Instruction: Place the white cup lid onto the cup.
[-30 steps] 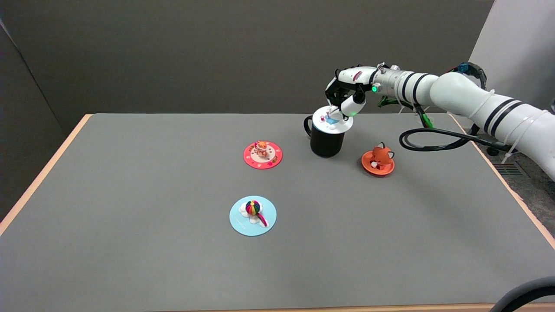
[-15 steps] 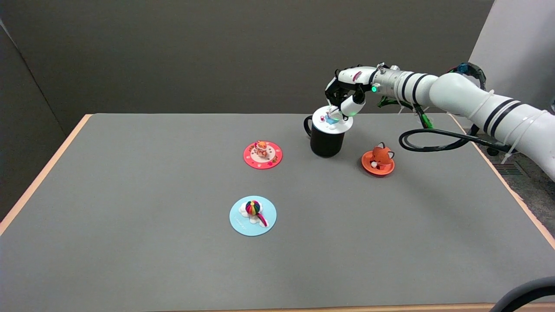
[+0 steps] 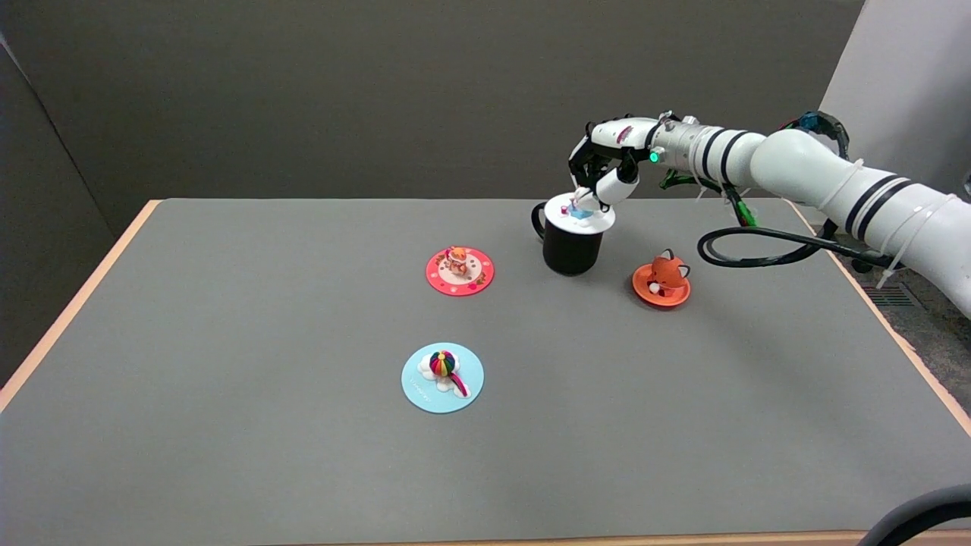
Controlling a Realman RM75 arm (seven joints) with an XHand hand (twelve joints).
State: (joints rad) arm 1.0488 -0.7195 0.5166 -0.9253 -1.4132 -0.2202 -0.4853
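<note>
Table point(image 3: 227, 425); lid point(image 3: 579, 216) on cup point(image 3: 570, 250)

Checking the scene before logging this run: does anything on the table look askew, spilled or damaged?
Nothing stands out. The white lid sits on the black cup, with the right hand at its knob. The red, blue and orange lids lie on the table, nothing spilled.

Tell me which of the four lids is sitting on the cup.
The white lid: it rests on the black cup, under the right hand. The red lid, orange lid and blue lid lie on the table.
</note>
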